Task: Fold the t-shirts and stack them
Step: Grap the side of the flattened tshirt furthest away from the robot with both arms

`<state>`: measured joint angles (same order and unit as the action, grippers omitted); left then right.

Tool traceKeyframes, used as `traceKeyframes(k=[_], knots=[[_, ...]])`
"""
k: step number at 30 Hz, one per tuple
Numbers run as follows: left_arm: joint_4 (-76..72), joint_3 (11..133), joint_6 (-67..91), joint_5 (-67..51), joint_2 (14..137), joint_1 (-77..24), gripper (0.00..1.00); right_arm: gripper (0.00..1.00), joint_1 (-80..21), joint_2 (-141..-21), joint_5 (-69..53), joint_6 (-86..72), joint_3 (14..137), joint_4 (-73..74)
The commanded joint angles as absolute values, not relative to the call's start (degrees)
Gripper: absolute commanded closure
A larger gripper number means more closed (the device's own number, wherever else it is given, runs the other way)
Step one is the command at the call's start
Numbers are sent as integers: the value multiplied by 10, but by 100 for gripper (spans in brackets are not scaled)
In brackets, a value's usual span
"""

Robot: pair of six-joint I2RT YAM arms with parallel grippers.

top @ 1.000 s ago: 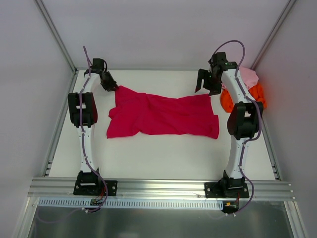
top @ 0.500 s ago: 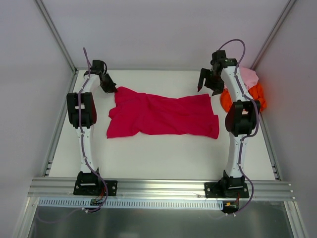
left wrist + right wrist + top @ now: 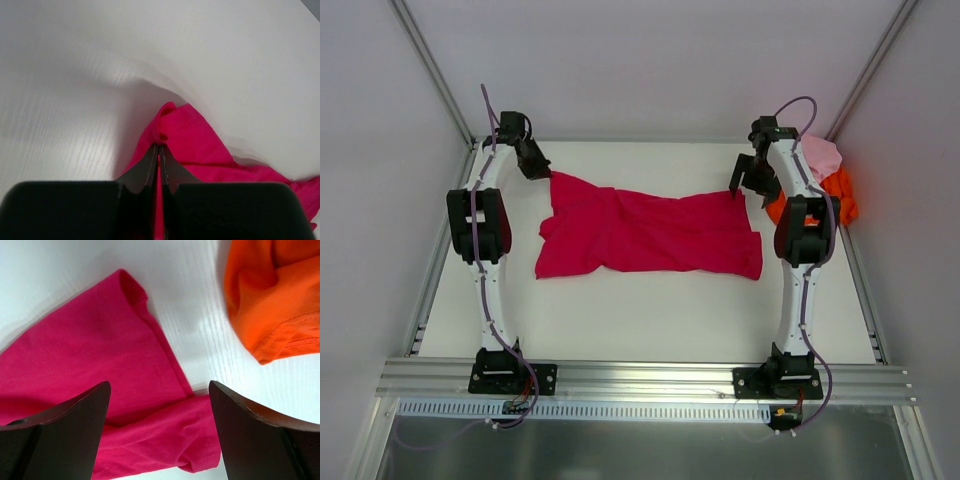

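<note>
The crimson-magenta t-shirt (image 3: 645, 233) lies spread and rumpled across the middle of the white table. My left gripper (image 3: 542, 172) is shut on its far left corner (image 3: 176, 131), pinching a fold of cloth between the fingertips. My right gripper (image 3: 748, 186) is open above the shirt's far right corner (image 3: 125, 355), its fingers (image 3: 75, 420) apart over the hem. The bright orange t-shirt (image 3: 825, 196) lies bunched at the right edge, also in the right wrist view (image 3: 270, 300). The pale pink t-shirt (image 3: 820, 154) is bunched behind it.
The white table (image 3: 650, 315) is bounded by grey walls at the back and both sides. An aluminium rail (image 3: 640, 380) runs along the near edge with both arm bases bolted to it.
My left gripper has closed on the shirt's corner and lifted it a little. My right gripper has moved right and down toward the shirt's far right corner.
</note>
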<state>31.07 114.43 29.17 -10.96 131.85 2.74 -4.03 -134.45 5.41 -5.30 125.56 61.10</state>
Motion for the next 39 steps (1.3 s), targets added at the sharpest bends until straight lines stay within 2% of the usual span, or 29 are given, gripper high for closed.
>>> traceKeyframes(k=[1, 4, 13, 19, 24, 27, 29, 30, 33, 34, 36, 39], knots=[[328, 1144, 273, -96, 1275, 34, 100, 15, -37, -1339, 76, -36, 1273, 599], [335, 1145, 270, -96, 1268, 33, 100, 14, -31, -1356, 63, -25, 1292, 595], [352, 1136, 266, -97, 1245, 33, 100, 15, -12, -1382, -89, -22, 1293, 536], [357, 1111, 258, -102, 1215, 33, 100, 15, -4, -1411, -133, -29, 1307, 518], [353, 1092, 256, -99, 1188, 32, 100, 20, -4, -1412, -149, -26, 1300, 494], [356, 1091, 253, -98, 1186, 33, 100, 35, -3, -1412, -144, -14, 1301, 495], [355, 1087, 254, -101, 1185, 32, 100, 49, -4, -1412, -144, -9, 1298, 497], [354, 1087, 254, -102, 1185, 33, 100, 50, -4, -1410, -143, -7, 1294, 493], [349, 1072, 253, -105, 1181, 32, 100, 72, -4, -1399, -138, -4, 1278, 489], [347, 1067, 253, -107, 1179, 32, 100, 86, -4, -1397, -137, -5, 1275, 489], [338, 1049, 253, -112, 1170, 31, 100, 99, -4, -1390, -134, -5, 1274, 489], [329, 1029, 250, -120, 1150, 27, 100, 99, -6, -1365, -123, 4, 1258, 484]])
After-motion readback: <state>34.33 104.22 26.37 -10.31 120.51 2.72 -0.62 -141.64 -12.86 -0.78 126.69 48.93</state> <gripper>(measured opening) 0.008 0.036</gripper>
